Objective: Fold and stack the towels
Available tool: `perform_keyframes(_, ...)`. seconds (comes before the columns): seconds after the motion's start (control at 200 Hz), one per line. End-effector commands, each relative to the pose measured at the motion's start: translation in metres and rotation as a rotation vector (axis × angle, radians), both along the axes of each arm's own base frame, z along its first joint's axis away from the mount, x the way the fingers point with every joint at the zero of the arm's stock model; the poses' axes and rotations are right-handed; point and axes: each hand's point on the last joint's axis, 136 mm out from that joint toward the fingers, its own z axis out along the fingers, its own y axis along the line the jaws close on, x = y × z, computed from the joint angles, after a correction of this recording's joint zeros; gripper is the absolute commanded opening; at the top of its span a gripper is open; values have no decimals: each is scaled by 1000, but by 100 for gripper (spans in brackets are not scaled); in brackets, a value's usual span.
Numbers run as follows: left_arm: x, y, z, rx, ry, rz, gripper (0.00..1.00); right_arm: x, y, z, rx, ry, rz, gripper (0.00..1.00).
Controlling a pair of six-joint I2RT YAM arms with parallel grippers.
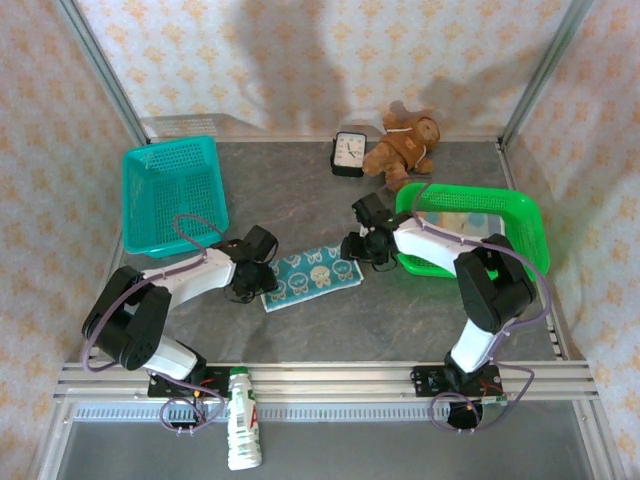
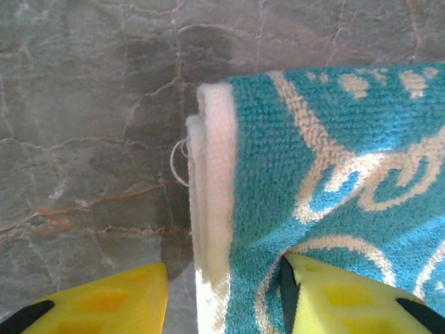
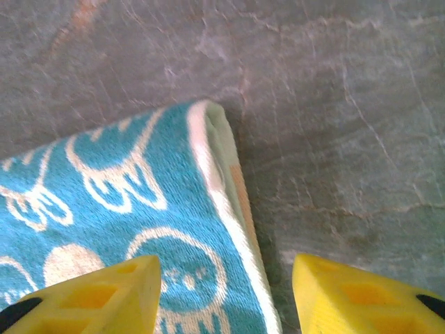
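Grey table (image 1: 420, 310), papered walls (image 1: 300, 60) — L end effector (image 2: 222, 268) closing on towel edge, R end effector (image 3: 226, 261) opening over towel (image 1: 312, 272).

Teal basket (image 1: 170, 146) left, green basket (image 1: 533, 232) right; clock (image 1: 348, 154) beside teddy bear (image 1: 405, 145) (back edge); bottle (image 1: 241, 432) in front.

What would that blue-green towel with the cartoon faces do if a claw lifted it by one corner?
The towel would probably droop and unfold: it is soft looped cloth folded in loose layers. Thin and flat, it looks light. Pushed, it would likely bunch up rather than slide neatly on the table.
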Motion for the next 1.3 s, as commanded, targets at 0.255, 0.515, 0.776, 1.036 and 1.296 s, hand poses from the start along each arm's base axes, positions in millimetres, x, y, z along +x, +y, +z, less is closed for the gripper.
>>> perform_keyframes(0.255, -7, 34, -1, 109, -3, 11, 25, 3, 24, -10, 5, -47, 17, 59)
perform_keyframes(0.515, -7, 26, -3, 66, -2, 6, 24, -12, 42, -25, -7, -27, 39, 57)
perform_keyframes(0.776, -8, 23, -7, 46, 2, 4, 24, -28, 42, -41, -76, -11, 71, 56)
perform_keyframes(1.036, -10, 24, -9, 51, 9, -7, 24, -21, 32, -25, -149, -77, 75, 57)
perform_keyframes(1.296, -10, 23, -9, 45, 8, -10, 24, -9, 28, -17, -157, -92, 81, 58)
